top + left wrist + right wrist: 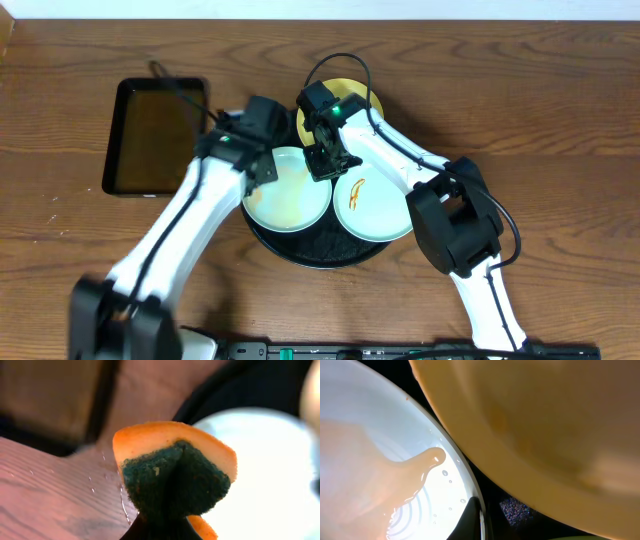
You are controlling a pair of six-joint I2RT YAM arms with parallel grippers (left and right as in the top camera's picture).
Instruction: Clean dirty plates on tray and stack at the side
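- Left gripper (pixel 265 168) is clenched on an orange sponge (pixel 175 472), green scrub side out, hovering at the edge of the wet mint-blue plate (pixel 285 205) on the round black tray (pixel 320 255).
- Right gripper (pixel 325 160) looks pinched on that plate's rim. A wet rim could slip out once scrubbing starts.
- The brownish water (pixel 380 470) pooled in it would slosh onto the tray if the plate tips.
- The yellow plate (pixel 545 425) sits right beside it and the smeared mint-blue plate (pixel 375 210) is close too, so a hard push could knock them together.
- Both wrists are crowded, so a bump seems likely.
- The sponge may drip on the table (pixel 560 100).
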